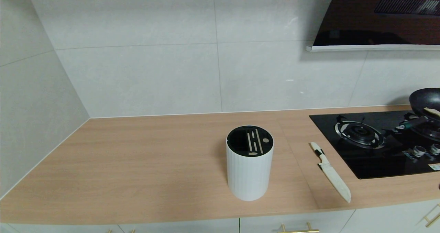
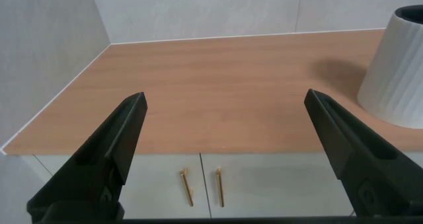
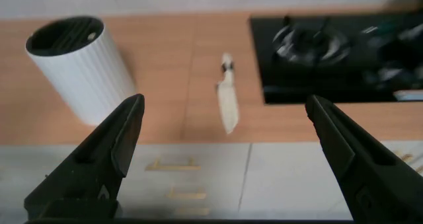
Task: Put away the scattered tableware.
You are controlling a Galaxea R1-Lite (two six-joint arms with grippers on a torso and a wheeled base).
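Matt wood counter (image 1: 137,164), ribbed holder (image 1: 249,173).

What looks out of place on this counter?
The knife lies loose on the counter between the holder and the hob, its tip near the front edge, not in the holder's slots. Nothing looks spilled or damaged.

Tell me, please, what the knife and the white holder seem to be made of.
Knife: off-white matt blade, perhaps ceramic or coated steel; white handle with a dark band, likely plastic. Holder: white ribbed matt wall, probably plastic, with a black slotted top.
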